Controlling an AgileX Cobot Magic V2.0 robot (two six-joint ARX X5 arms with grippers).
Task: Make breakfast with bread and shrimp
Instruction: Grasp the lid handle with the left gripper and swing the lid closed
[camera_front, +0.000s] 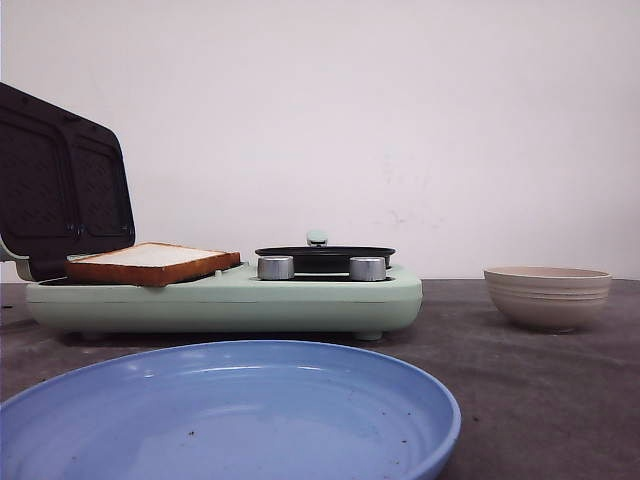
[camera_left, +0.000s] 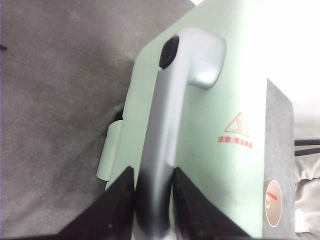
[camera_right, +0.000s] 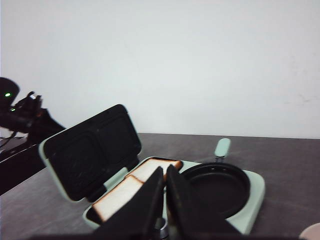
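Note:
Two bread slices lie side by side on the left plate of the mint-green sandwich maker; the front view shows them edge-on. The dark-lined lid stands open. My left gripper is shut on the lid's silver handle, against the lid's green outer face. My right gripper is shut and empty, hanging above the maker's front edge near the bread. The shrimp shows in the bowl in the left wrist view. Neither gripper shows in the front view.
A black round pan with a green handle sits on the maker's right half, behind two silver knobs. A beige ribbed bowl stands to the right, its inside hidden in the front view. A blue plate lies nearest me.

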